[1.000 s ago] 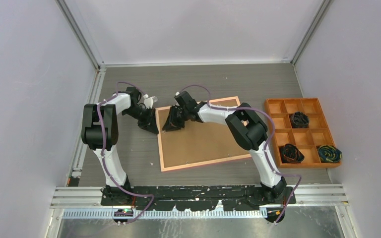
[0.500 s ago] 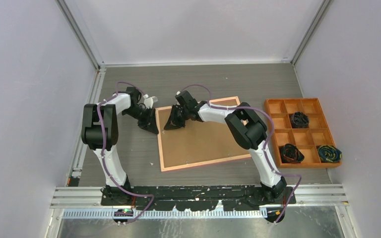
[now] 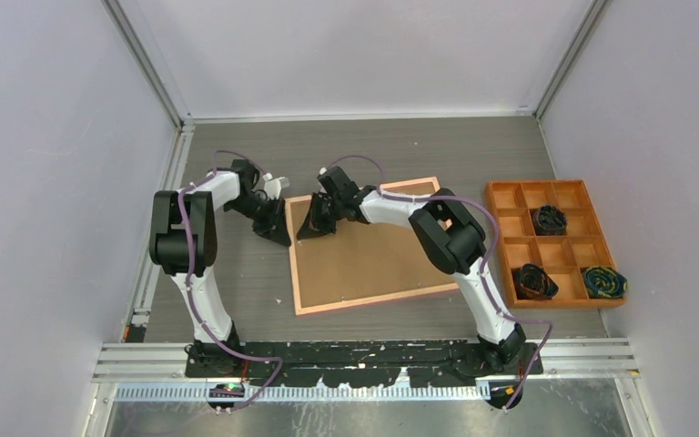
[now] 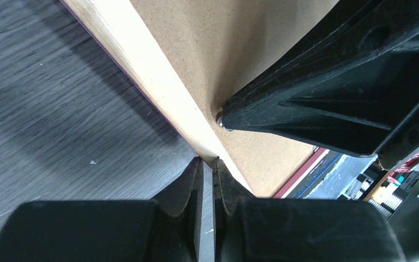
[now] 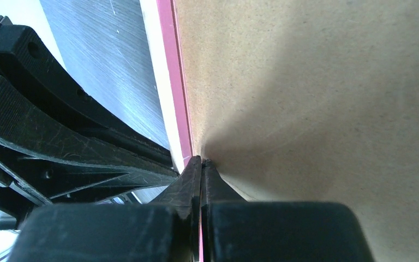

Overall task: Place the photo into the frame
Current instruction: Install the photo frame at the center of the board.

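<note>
The right claw (image 5: 201,162), pinched together, has crept slightly towards the left rail of the frame (image 3: 373,299), which lies back-up on the bench (image 3: 400,155). The left claw (image 4: 208,166), also narrow, pinches that rail. The backing board (image 3: 373,259) hides any photo, so I think prying comes next.

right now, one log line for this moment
left claw shut on frame edge | right claw shut, tips on backing board | photo not in view

Both arms reaching forward, elbows raised; left end effector (image 4: 208,164) pinching the frame edge, right end effector (image 5: 201,161) fingers pressed together, angled downward.
</note>
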Available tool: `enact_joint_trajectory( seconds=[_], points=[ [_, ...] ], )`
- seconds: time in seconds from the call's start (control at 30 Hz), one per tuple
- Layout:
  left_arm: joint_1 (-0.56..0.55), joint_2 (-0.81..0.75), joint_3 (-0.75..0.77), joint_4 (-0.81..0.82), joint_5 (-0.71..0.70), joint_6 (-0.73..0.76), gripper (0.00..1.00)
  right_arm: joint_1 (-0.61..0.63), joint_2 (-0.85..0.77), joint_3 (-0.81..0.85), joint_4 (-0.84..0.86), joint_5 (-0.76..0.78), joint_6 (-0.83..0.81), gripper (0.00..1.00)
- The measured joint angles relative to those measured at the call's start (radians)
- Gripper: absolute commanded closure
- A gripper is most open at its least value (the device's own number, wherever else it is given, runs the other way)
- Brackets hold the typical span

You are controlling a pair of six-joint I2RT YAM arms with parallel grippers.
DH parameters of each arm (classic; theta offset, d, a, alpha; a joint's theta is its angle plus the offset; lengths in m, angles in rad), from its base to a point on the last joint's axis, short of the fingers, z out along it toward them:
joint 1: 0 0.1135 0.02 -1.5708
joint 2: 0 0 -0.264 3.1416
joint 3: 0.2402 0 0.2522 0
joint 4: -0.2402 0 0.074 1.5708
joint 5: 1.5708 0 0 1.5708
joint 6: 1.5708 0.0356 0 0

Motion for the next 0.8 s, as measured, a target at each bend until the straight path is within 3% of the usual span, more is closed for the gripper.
enact_joint_trajectory(
  seconds=[0.8],
  points=[
    [-0.002, 0.0, 0.004, -0.003, -0.005, 0.0, 0.91, 0.007, 0.013, 0.015, 0.001, -0.023, -0.003, 0.99]
  ],
)
